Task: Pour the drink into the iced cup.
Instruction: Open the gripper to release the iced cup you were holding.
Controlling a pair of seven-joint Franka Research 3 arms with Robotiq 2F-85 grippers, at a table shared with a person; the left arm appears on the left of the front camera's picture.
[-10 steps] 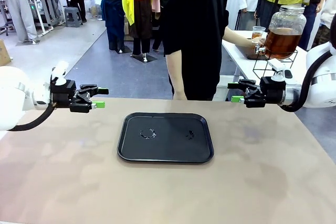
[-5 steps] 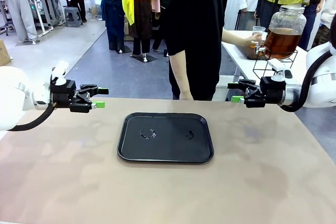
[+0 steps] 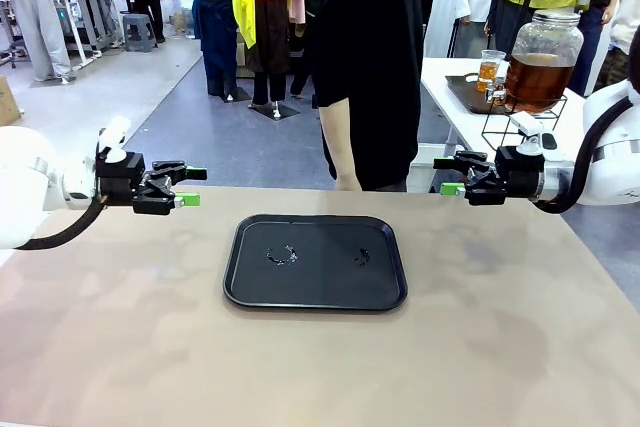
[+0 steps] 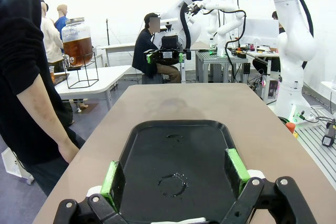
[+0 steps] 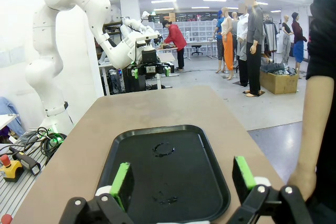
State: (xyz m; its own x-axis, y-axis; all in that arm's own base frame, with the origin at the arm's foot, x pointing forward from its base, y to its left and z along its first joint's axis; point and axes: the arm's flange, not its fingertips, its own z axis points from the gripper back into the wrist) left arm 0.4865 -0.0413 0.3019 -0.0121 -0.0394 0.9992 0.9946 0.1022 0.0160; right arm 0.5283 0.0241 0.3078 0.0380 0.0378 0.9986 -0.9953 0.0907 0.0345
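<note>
The person's hand (image 3: 345, 183) has left the cup (image 3: 490, 66).

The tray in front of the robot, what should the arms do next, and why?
Probably hold position and wait. The black tray carries wet ring marks but no cup, both the left gripper and right gripper hang open above the table edges, and the cup of drink sits by the dispenser jar on the side table.

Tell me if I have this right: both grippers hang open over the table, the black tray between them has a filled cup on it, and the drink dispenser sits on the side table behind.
Not quite. The black tray holds no cup, just a few wet marks, as the front view shows. The rest stands: the left gripper and right gripper hang open, and the drink dispenser sits on the side table behind.
</note>
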